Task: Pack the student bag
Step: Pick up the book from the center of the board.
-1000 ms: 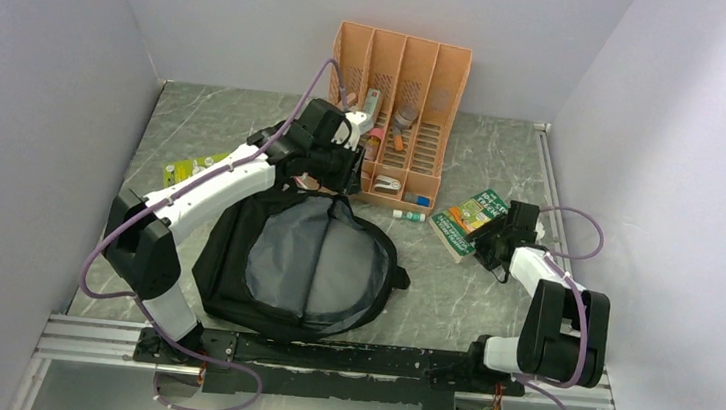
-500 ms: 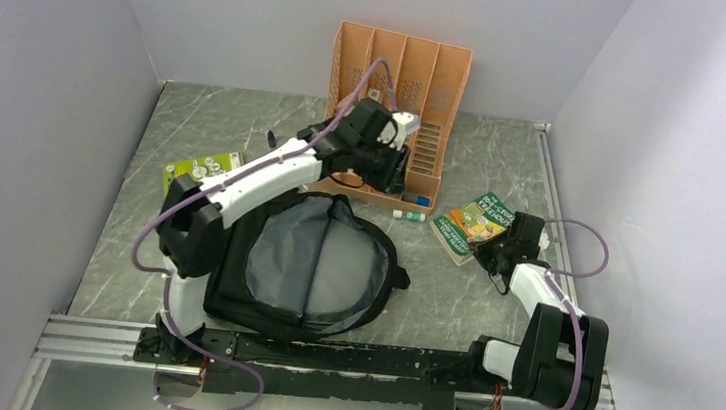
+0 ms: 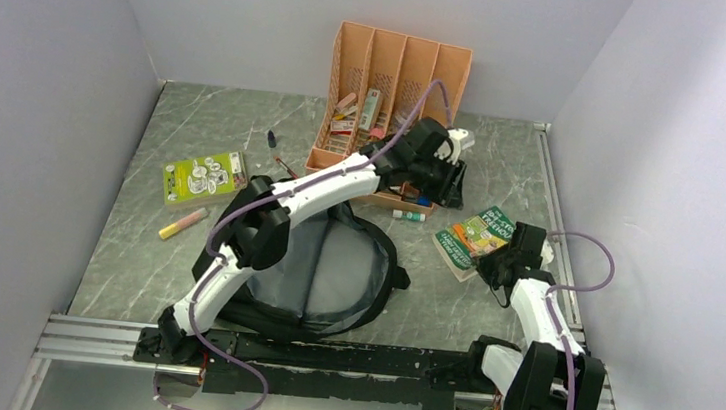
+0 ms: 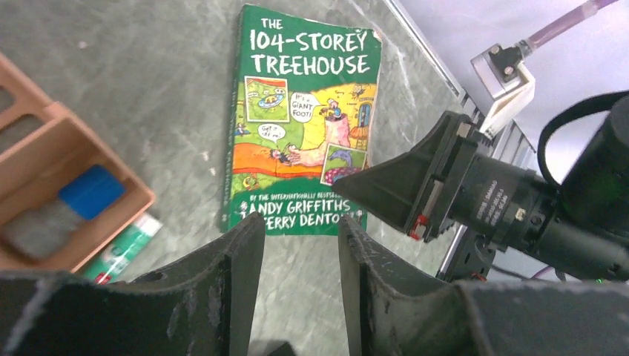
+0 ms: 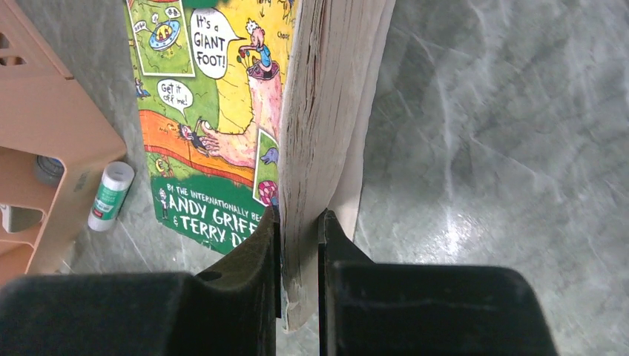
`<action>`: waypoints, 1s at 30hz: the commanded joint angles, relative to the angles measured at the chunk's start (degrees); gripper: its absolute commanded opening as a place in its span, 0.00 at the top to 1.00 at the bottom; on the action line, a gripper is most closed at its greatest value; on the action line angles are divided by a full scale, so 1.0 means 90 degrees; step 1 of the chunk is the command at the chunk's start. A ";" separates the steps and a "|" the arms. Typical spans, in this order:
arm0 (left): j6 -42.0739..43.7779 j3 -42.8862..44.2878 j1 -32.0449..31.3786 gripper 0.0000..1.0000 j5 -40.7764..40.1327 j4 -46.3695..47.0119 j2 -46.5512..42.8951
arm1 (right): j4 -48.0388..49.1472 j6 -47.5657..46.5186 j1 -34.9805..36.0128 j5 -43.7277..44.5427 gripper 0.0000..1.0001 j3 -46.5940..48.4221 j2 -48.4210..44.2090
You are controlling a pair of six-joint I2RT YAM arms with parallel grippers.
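The student bag (image 3: 317, 271) lies open in front of the left arm's base, its grey lining facing up. A green paperback, "The 104-Storey Treehouse" (image 3: 469, 239), lies on the table to its right. My right gripper (image 5: 299, 215) is shut on the near edge of the book's pages (image 5: 330, 89), with the cover (image 5: 215, 111) to the left. My left gripper (image 4: 300, 222) hovers part open short of the book (image 4: 304, 126), nothing between its fingers. In the top view the left gripper (image 3: 454, 179) is by the organiser's right end.
An orange file organiser (image 3: 395, 88) with stationery stands at the back. A glue stick (image 3: 410, 215) lies in front of it. A small green booklet (image 3: 203, 176), a yellow marker (image 3: 183, 223) and a pen (image 3: 273, 140) lie at the left. Walls enclose three sides.
My left arm has swung right, from the organiser's left side to its right end. My right gripper has closed on the book's edge and drawn it slightly nearer.
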 commanded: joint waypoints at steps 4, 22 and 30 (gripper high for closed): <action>-0.0352 0.0581 -0.0302 0.49 -0.0511 0.0113 0.0764 | -0.1108 0.0155 -0.0076 0.0709 1.00 -0.0114 -0.0226; -0.0734 -0.0047 -0.0289 0.22 -0.1178 0.0200 0.1175 | -0.1024 0.0164 -0.0075 0.0733 1.00 -0.0175 -0.0180; -0.0800 -0.0139 -0.0284 0.21 -0.0935 0.0400 0.1310 | -0.1468 0.0648 -0.0068 0.1492 1.00 0.0132 0.0632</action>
